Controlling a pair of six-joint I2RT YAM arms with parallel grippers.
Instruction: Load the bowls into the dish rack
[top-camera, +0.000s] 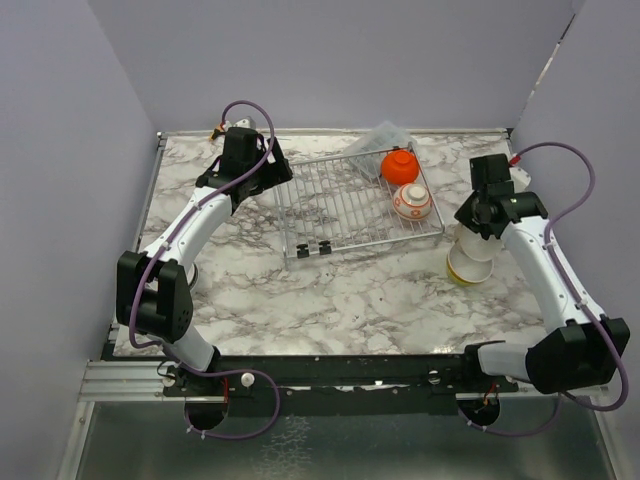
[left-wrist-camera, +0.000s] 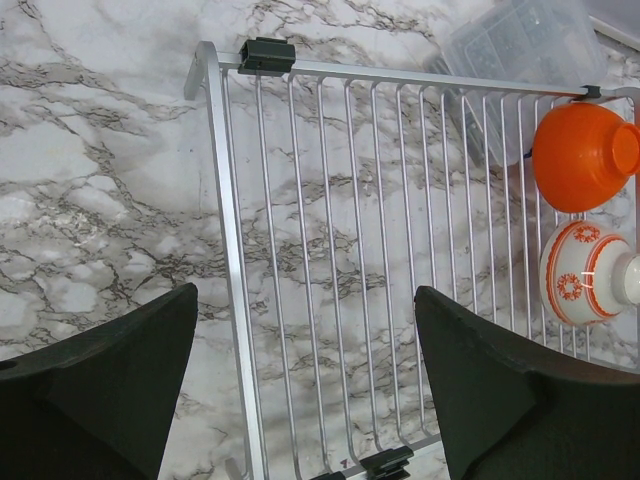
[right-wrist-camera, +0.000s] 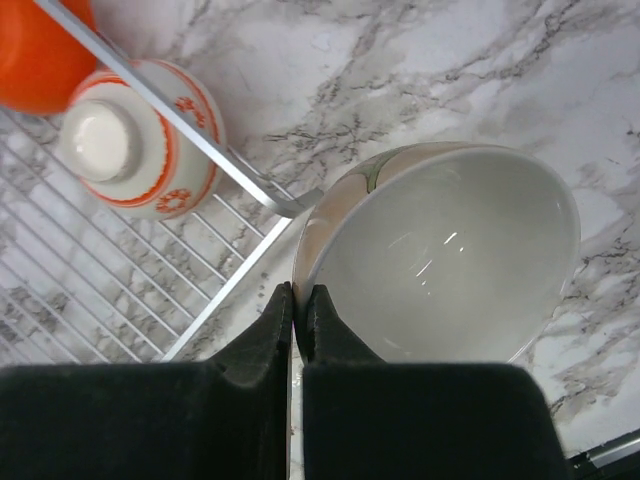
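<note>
The silver wire dish rack (top-camera: 340, 205) lies at the middle back of the table. An orange bowl (top-camera: 400, 165) and a white bowl with red pattern (top-camera: 411, 203) sit upside down on its right end. Right of the rack stands a stack of bowls (top-camera: 472, 252) with a lime-yellow one at the bottom. My right gripper (right-wrist-camera: 297, 295) is shut on the rim of the top bowl (right-wrist-camera: 450, 260), which is white inside and beige outside. My left gripper (left-wrist-camera: 306, 300) hangs open above the rack's bare left part (left-wrist-camera: 228, 250), holding nothing.
A clear plastic box (top-camera: 380, 138) lies behind the rack's far right corner, next to the orange bowl (left-wrist-camera: 585, 155). A small orange-tipped item (top-camera: 214, 131) lies at the back left. Grey walls close in the marble table on three sides.
</note>
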